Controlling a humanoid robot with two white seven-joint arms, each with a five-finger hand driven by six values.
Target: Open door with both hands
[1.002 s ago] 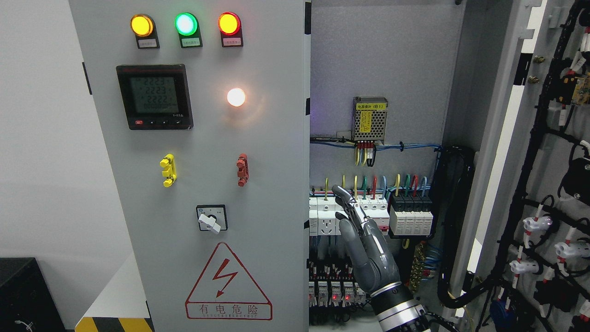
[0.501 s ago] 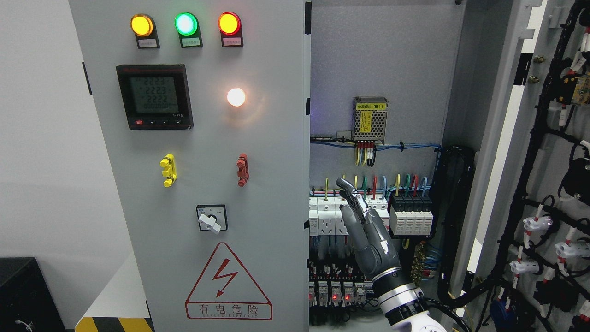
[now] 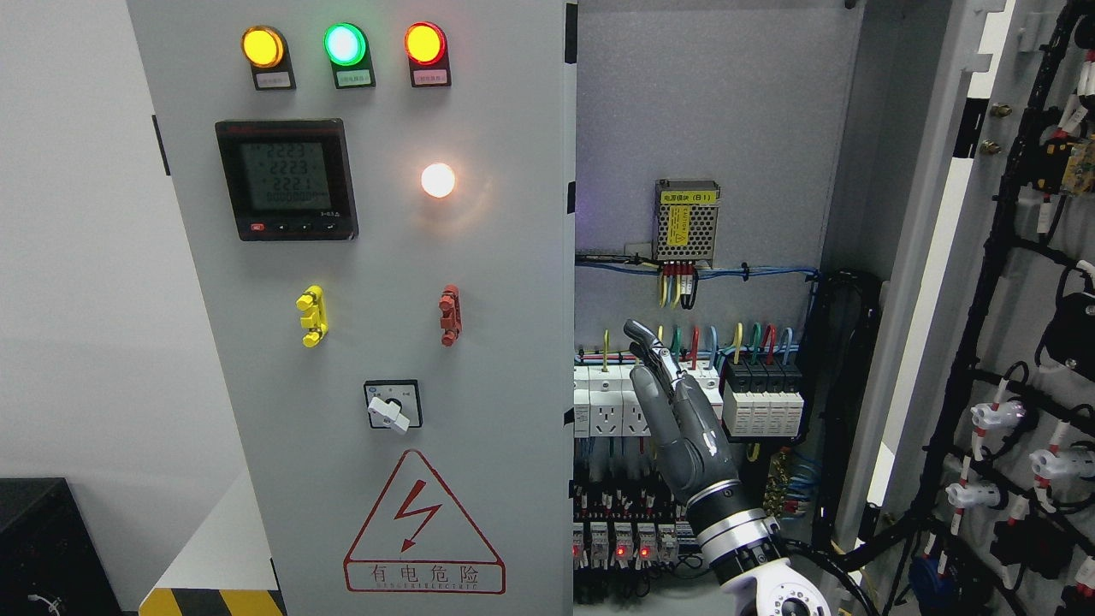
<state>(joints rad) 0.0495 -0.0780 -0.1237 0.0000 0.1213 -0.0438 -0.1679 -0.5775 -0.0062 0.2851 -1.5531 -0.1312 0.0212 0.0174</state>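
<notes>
Right hand (image 3: 680,411) reaches upward, fingers extended, inside open cabinet (image 3: 727,128).

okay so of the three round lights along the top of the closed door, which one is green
The middle lamp is the green one. The lamp left of it glows amber, and the one on its right glows orange with a red rim.
</notes>
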